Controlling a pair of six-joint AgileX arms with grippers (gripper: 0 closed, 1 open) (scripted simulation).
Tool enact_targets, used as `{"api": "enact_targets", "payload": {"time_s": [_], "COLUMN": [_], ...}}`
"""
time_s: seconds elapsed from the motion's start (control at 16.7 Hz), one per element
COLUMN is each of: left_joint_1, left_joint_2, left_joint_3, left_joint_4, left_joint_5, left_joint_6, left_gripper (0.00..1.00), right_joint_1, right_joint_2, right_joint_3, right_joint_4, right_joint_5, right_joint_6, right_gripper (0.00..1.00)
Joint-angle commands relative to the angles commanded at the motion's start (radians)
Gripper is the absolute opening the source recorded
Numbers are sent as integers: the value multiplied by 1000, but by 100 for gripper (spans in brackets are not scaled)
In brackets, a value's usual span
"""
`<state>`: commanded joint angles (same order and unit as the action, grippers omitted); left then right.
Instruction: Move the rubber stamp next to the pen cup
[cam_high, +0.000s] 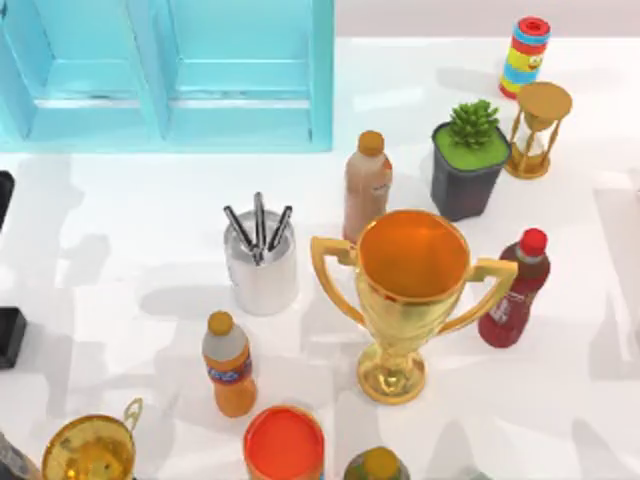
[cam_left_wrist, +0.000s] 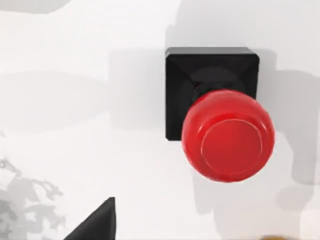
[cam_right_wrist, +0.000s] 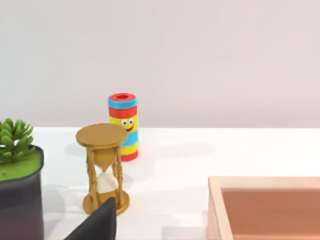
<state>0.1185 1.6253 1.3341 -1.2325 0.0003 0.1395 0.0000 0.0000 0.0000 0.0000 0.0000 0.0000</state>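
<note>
The rubber stamp (cam_left_wrist: 220, 115), a black square base with a glossy red ball knob, stands upright on the white table straight below my left wrist camera. A black part of my left gripper (cam_left_wrist: 97, 225) shows beside it, apart from it and touching nothing. The pen cup (cam_high: 260, 268), a shiny silver cylinder holding three pens, stands left of the table's middle in the top view. A black block (cam_high: 10, 337) is cut off by that view's left edge; I cannot tell whether it is the stamp's base. My right gripper (cam_right_wrist: 97, 224) hangs idle near the hourglass.
Around the pen cup stand an orange-capped bottle (cam_high: 229, 364), a brown bottle (cam_high: 366, 186) and a big gold trophy (cam_high: 412, 300). A red-capped bottle (cam_high: 516, 290), plant pot (cam_high: 467, 160), hourglass (cam_high: 538, 130), striped cylinder (cam_high: 526, 55), orange cylinder (cam_high: 284, 444) and blue cabinet (cam_high: 170, 70) stand around.
</note>
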Motion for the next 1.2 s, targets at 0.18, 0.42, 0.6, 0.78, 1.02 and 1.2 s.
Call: {"api": "enact_targets", "payload": {"time_s": [0.18, 0.42, 0.6, 0.78, 1.02, 1.2], "left_joint_1": [4, -1, 1, 4, 7, 8], "left_joint_2": [49, 46, 56, 88, 134, 145], "left_joint_3": [42, 39, 3, -92, -227, -257], "left_joint_4": [-41, -39, 2, 136, 321, 354], "left_joint_5": [0, 0, 0, 0, 0, 0], "left_joint_6": [5, 4, 3, 5, 9, 10], "left_gripper": [100, 100, 100, 100, 100, 100], "right_joint_1": [0, 0, 0, 0, 0, 0], "right_joint_2": [0, 0, 0, 0, 0, 0], "right_joint_3": [0, 0, 0, 0, 0, 0], "right_joint_4": [0, 0, 0, 0, 0, 0], "right_joint_5": [0, 0, 0, 0, 0, 0], "right_joint_6": [0, 0, 0, 0, 0, 0], "right_gripper": [100, 100, 100, 100, 100, 100]}}
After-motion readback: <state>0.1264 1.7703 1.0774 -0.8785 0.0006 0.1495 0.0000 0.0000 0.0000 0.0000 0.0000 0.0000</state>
